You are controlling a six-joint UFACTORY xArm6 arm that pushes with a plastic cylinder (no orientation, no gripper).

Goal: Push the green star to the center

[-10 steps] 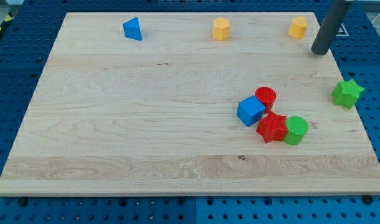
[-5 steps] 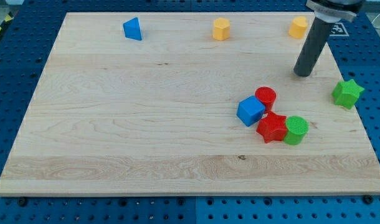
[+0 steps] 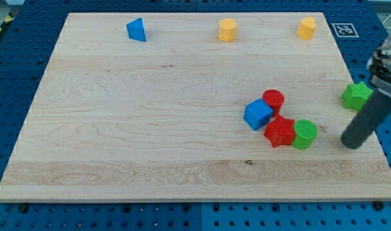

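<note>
The green star (image 3: 354, 95) lies near the board's right edge, partly hidden behind my rod. My tip (image 3: 352, 144) rests on the board below the star, a short way apart from it, and to the right of the green cylinder (image 3: 304, 134). The cluster at centre-right holds a blue cube (image 3: 257, 114), a red cylinder (image 3: 273, 100), a red star (image 3: 281, 131) and the green cylinder, all close together.
A blue triangular block (image 3: 136, 29) sits at the top left. Two yellow blocks lie along the top edge, one in the middle (image 3: 227, 29) and one to the right (image 3: 306, 28). The wooden board (image 3: 131, 128) rests on a blue perforated table.
My tip moved from the top right of the board down and to the right, ending below the green star. No block has moved.
</note>
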